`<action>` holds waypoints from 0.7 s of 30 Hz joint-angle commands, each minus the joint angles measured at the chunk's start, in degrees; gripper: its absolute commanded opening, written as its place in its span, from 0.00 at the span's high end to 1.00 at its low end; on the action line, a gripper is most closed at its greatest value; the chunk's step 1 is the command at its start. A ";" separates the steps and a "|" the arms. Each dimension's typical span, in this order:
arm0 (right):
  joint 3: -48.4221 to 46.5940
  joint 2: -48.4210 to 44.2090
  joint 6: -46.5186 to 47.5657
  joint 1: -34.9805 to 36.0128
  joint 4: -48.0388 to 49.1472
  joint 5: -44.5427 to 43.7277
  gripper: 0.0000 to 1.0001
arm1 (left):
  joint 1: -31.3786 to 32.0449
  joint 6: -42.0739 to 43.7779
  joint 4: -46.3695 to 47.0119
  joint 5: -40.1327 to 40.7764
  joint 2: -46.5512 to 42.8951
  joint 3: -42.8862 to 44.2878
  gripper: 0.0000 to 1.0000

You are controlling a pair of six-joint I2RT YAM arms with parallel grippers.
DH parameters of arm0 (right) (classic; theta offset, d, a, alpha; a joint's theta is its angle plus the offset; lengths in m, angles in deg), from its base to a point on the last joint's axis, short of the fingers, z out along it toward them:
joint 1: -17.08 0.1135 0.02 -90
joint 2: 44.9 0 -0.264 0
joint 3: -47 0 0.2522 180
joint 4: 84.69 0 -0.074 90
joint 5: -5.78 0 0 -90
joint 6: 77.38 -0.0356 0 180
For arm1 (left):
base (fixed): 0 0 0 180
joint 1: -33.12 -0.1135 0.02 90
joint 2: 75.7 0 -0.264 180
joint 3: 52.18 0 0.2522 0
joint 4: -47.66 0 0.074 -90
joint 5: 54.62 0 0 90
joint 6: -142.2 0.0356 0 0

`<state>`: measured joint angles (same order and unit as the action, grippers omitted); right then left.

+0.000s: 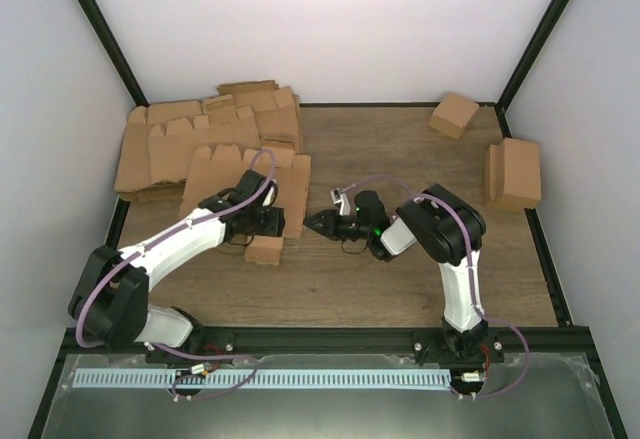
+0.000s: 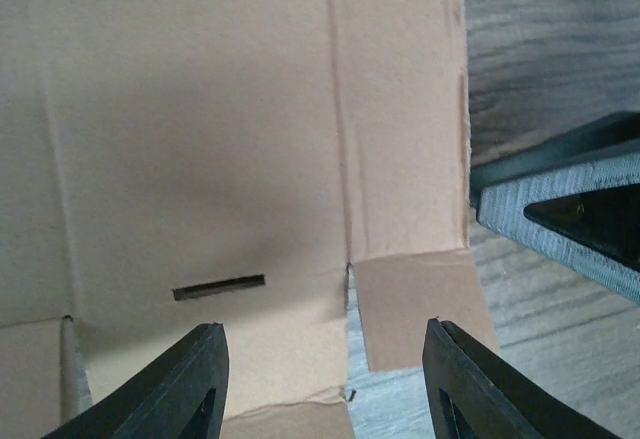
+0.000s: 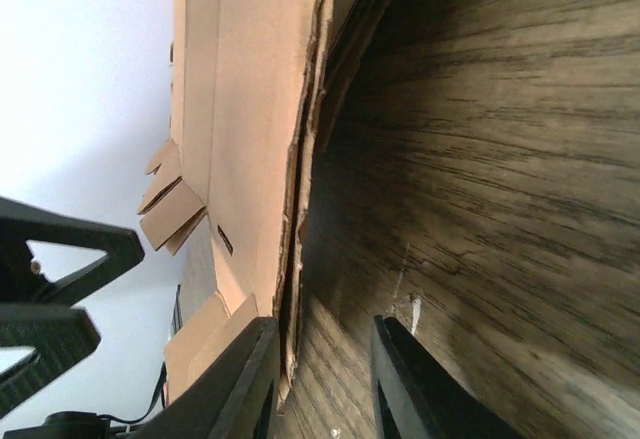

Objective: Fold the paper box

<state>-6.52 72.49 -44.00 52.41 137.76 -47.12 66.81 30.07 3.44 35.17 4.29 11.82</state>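
While the box (image 1: 215, 174) lies as a flat brown sheet on the left half of the table (image 1: 400, 279), both arms meet at its near right corner. Its tabbed far edge touches or overlaps the pile (image 1: 190, 134) of blanks in the far left corner, and one flap (image 1: 265, 249) juts toward the arm bases. From the left, the left gripper (image 1: 275, 224) sits low over the sheet's near right part, with the right gripper (image 1: 315, 225) facing it from the right, just beside the sheet's right edge. The left wrist view shows the left fingers (image 2: 190, 384) spread wide with nothing between them. Beyond them the cardboard lies flat, with a narrow slot (image 2: 218, 287), a fold line running away from the camera and a small corner flap resting on the wood. The right gripper's dark body shows at that view's right side, close to the sheet's edge. In the right wrist view the right fingers (image 3: 245, 379) stand a little apart, and the sheet's raw edge (image 3: 295, 259) runs down into the gap, close to one finger and clear of the other, so it is not pinched. Well apart, a small box (image 1: 453, 114) sits by the far wall on the right, and a larger box (image 1: 513, 172) stands near the right wall.
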 commanded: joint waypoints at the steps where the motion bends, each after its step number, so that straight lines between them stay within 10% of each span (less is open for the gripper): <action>1: -2.66 1.58 -0.24 -0.42 2.50 0.72 0.74 | -3.14 -1.05 2.46 -4.61 0.77 -0.92 0.44; 21: -1.48 2.77 -1.52 -1.14 7.30 1.92 0.74 | -9.26 -1.13 4.33 -8.04 3.32 -3.25 0.44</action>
<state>-8.47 74.71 -45.33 51.65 141.25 -45.90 57.96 29.22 6.76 27.54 6.82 9.02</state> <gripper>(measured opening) 0.253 0.556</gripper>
